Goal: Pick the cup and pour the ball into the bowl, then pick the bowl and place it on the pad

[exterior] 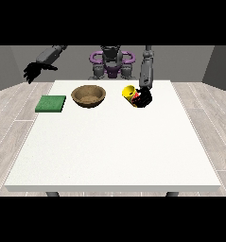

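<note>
A yellow cup [129, 92] is tilted, its mouth turned toward the bowl, and the hand at the view's right [143, 98] has its fingers curled round the cup's base. I cannot make out the ball. The brown wooden bowl [89, 96] stands on the table to the left of the cup, a short gap between them. A green square pad [51, 103] lies flat left of the bowl. The hand at the view's left [33, 72] hangs in the air beyond the table's far left corner, fingers relaxed and spread, holding nothing.
The white table [114, 151] stretches toward the camera in front of the objects. The robot's torso [111, 64] stands behind the far edge. Wooden floor surrounds the table.
</note>
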Robot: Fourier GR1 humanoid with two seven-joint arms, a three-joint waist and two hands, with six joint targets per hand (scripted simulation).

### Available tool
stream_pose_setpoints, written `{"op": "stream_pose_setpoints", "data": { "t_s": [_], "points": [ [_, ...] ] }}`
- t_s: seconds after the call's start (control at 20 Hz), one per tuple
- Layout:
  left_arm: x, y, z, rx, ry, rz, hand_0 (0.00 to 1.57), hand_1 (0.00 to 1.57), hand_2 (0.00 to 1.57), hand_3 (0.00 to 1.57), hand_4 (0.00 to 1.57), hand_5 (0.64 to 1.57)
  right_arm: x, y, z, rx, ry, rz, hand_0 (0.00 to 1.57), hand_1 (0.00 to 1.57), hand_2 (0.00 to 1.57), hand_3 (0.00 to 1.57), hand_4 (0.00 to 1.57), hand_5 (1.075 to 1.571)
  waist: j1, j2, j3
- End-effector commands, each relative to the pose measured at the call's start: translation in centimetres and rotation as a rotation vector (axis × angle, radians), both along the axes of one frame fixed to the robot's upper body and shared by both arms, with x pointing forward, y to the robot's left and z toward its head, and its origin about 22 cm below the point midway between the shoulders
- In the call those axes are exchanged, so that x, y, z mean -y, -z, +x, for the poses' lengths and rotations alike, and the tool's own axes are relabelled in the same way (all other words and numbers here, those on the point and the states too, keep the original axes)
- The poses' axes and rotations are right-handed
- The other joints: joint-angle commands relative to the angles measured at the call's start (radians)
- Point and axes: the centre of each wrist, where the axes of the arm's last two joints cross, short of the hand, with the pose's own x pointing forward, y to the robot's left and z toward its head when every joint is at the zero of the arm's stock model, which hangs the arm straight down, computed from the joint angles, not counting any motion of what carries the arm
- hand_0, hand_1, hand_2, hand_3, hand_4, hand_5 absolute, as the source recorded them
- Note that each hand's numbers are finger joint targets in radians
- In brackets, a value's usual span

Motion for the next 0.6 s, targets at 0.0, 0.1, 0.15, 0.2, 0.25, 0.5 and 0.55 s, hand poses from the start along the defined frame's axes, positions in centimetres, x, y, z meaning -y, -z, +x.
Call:
{"op": "stream_pose_setpoints", "data": {
  "t_s": [0.0,0.1,0.15,0.2,0.25,0.5,0.55],
  "points": [
    [1.6,-0.2,0.4,-0.066,-0.025,0.124,1.34,1.34,1.57,1.57,0.97,1.530,0.2,2.0,-0.4,-0.096,0.029,0.000,0.00,0.00,0.00,0.00,0.00,1.557,0.027,-0.109,-0.0031],
    [1.4,-1.8,1.0,-0.102,0.007,0.199,1.37,1.37,1.57,1.57,1.02,1.532,3.6,1.9,-1.2,-0.153,0.076,0.016,0.00,0.00,0.06,0.00,0.00,1.558,0.075,-0.177,-0.0011],
    [4.7,-0.9,0.2,-0.110,0.028,0.211,1.37,1.37,1.57,1.57,1.02,1.531,4.3,5.1,-3.2,-0.202,0.117,0.014,0.00,0.00,0.00,0.00,0.00,1.558,0.102,-0.212,-0.0001],
    [4.4,0.1,-0.5,-0.203,0.058,0.232,1.39,1.39,1.57,1.57,1.02,1.536,3.5,6.2,-3.8,-0.276,0.116,0.005,0.00,0.00,0.08,0.00,0.00,1.560,0.124,-0.288,-0.0013],
    [6.2,-1.7,0.7,-0.184,0.060,0.250,1.38,1.38,1.57,1.57,1.03,1.536,4.2,5.9,-3.5,-0.267,0.137,0.017,0.00,0.00,0.00,0.00,0.00,1.560,0.134,-0.275,-0.0015],
    [9.6,-1.6,-0.1,-0.237,0.105,0.386,1.38,1.38,1.57,1.57,1.14,1.567,4.2,9.5,-6.1,-0.327,0.211,0.017,0.00,0.00,0.00,0.00,0.00,1.558,0.199,-0.335,-0.0030],
    [11.2,-1.2,-0.6,-0.224,0.085,0.404,1.38,1.38,1.57,1.57,1.14,1.567,4.0,10.1,-6.3,-0.337,0.211,0.036,0.00,0.00,0.00,0.00,0.00,1.558,0.202,-0.340,-0.0029]
  ]
}}
